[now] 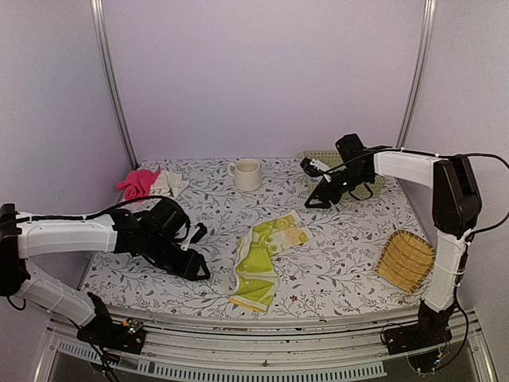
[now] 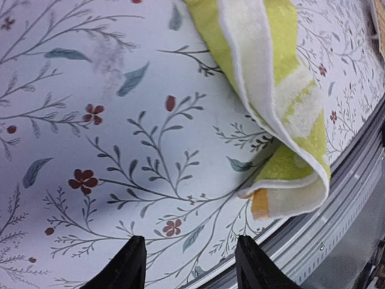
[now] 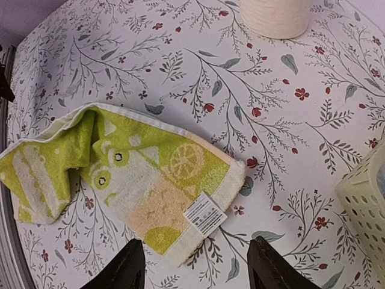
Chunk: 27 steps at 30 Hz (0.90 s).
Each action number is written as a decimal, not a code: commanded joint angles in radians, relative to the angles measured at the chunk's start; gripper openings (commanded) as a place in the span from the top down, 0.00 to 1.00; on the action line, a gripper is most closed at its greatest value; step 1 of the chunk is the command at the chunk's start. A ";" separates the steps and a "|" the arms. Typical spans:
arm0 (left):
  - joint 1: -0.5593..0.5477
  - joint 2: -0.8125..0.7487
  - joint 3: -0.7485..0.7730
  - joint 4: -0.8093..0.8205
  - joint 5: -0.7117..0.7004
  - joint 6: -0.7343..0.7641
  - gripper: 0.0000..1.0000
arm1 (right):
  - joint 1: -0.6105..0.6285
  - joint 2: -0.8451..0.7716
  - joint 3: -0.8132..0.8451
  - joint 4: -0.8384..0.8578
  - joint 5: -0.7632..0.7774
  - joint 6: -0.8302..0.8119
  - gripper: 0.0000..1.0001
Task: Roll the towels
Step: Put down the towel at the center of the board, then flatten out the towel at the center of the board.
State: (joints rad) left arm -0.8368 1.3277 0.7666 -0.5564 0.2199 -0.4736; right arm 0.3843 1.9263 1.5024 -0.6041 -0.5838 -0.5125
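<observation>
Left tool (image 1: 200, 270) sits just left of patterned towel (image 1: 261, 267).

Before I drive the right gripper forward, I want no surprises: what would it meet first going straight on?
Probably the towel: its labelled corner lies just ahead between the open fingers of the right gripper; nothing nearer shows, though depth is unclear.

In the left wrist view the green towel (image 2: 271, 78) runs off the top edge, so only its folded end shows. In the right wrist view the words on the towel's white tag (image 3: 205, 215) are too small to read. Past the towel, the cup (image 3: 278, 15) is cut by the top edge. Right of the towel, the basket (image 3: 367, 205) is cut by the side edge. From above, the right gripper (image 1: 312, 187) hides part of that basket.
</observation>
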 commanded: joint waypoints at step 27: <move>0.057 0.304 0.165 0.299 0.166 0.020 1.00 | 0.052 0.436 0.437 -0.114 -0.006 0.108 0.98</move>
State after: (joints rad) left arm -0.8154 1.6516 0.8608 -0.1833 0.4454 -0.5232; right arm 0.4320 2.3890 1.8957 -0.6930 -0.5320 -0.3847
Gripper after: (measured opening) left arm 0.010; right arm 0.052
